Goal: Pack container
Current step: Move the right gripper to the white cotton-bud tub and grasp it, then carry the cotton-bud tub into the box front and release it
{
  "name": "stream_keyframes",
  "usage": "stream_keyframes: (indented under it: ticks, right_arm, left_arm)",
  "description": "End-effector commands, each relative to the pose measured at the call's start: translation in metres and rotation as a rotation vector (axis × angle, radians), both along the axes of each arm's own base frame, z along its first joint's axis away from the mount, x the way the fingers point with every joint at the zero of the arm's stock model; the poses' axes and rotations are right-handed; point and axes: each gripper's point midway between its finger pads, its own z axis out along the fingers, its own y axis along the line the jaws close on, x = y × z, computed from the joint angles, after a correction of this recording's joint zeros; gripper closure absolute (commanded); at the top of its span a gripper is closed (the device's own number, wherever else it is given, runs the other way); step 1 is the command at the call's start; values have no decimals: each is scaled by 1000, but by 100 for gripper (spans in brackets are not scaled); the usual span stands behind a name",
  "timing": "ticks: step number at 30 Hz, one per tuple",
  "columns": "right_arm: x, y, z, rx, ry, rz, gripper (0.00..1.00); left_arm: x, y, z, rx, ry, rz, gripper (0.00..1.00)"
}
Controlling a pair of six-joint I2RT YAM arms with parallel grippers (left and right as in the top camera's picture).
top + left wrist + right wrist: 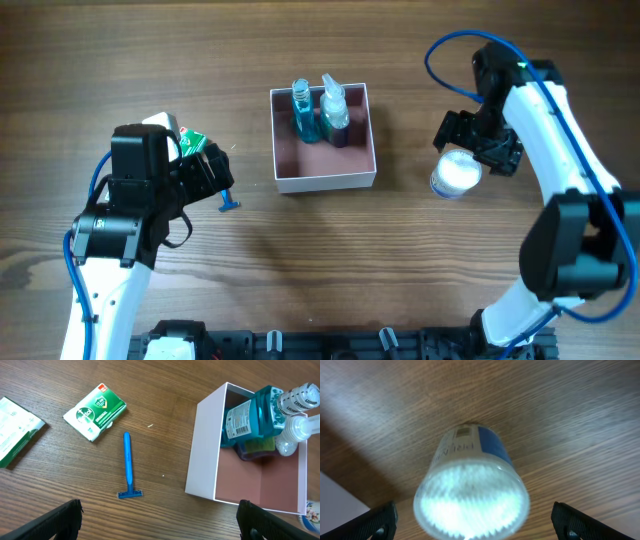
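Note:
The container point(325, 182), a square white box with a pink floor, stands at the table's middle and holds a blue mouthwash bottle point(302, 115) and a clear spray bottle point(334, 108). The left wrist view shows its white wall point(205, 450) at right. My left gripper point(222, 172) hangs open above bare wood, just short of a blue razor point(128, 467). My right gripper point(475, 522) is open over a round white-lidded jar point(470, 495), with a gap between the lid and each finger. From overhead the jar point(456, 173) sits right of the container.
A green packet point(95, 412) lies beyond the razor, and a white and green box point(15, 430) lies at the far left. The razor point(229, 203) is left of the container's front corner. Bare wood runs along the table's front.

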Motion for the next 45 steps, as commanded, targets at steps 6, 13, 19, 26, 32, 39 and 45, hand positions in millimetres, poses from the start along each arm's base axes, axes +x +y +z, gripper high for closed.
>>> stream_keyframes:
  ticks: [6, 13, 19, 26, 32, 39, 45]
  right_arm:
    - [-5, 14, -37, 84, 113, 49, 0]
    - [-12, 18, -35, 116, 142, 94, 0]
    - [-14, 18, -35, 116, 150, 95, 0]
    - [-16, 16, -35, 108, 159, 92, 2]
    - [-18, 16, -34, 109, 166, 95, 19]
    - [-18, 16, -34, 109, 164, 95, 33]
    - [-15, 16, -35, 109, 153, 96, 63]
  left_arm:
    - [2, -5, 8, -4, -21, -29, 0]
    - [2, -5, 8, -4, -21, -29, 0]
    - [2, -5, 8, -4, -21, -29, 0]
    - [0, -5, 7, -4, -14, -29, 0]
    - [0, -5, 7, -4, -14, -29, 0]
    - [0, -5, 7, -4, -14, -29, 0]
    - [0, -5, 7, -4, -14, -29, 0]
